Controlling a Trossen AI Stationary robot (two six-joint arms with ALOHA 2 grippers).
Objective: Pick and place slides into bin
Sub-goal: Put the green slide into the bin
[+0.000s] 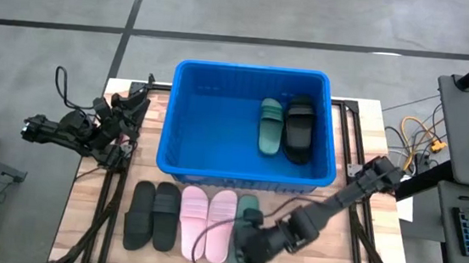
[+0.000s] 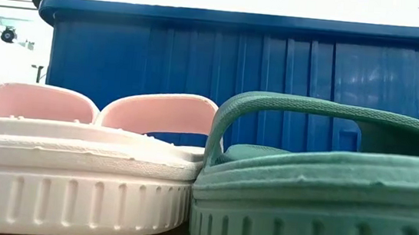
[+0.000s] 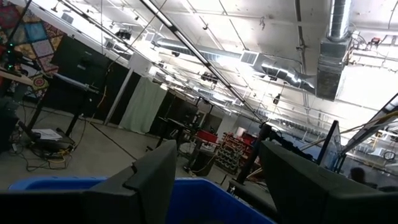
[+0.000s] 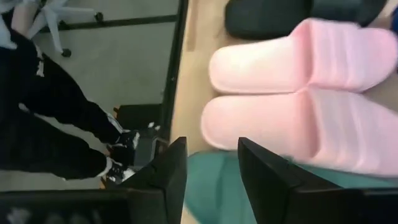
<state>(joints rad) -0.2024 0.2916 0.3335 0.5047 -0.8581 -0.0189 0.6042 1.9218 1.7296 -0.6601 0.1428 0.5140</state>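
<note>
The blue bin (image 1: 246, 177) stands mid-table with a dark green slide (image 1: 270, 124) and a black slide (image 1: 299, 129) lying inside. Along the near edge lie two black slides (image 1: 152, 215), two pale pink slides (image 1: 207, 221) and a second green slide (image 1: 248, 208), soles on the table. My right gripper (image 1: 247, 250) is open over this green slide's heel end (image 4: 211, 186). My left gripper (image 3: 211, 180) is open and empty, at the table's left beside the bin (image 1: 121, 117). My right gripper comes at the green slide's heel end (image 4: 214, 177) from the table's right, slanting down, with its fingers (image 4: 267, 174) still well above the heel rim. They do not touch it. The slide lies flat on the table (image 2: 316, 213).
A person in black clothes (image 4: 43, 118) stands beyond the table's near edge. The pink slides (image 4: 298, 93) lie close beside the green one (image 2: 74, 158). The bin's near wall (image 2: 236, 81) rises right behind the row. Cables and a stand (image 1: 464, 135) are at the right.
</note>
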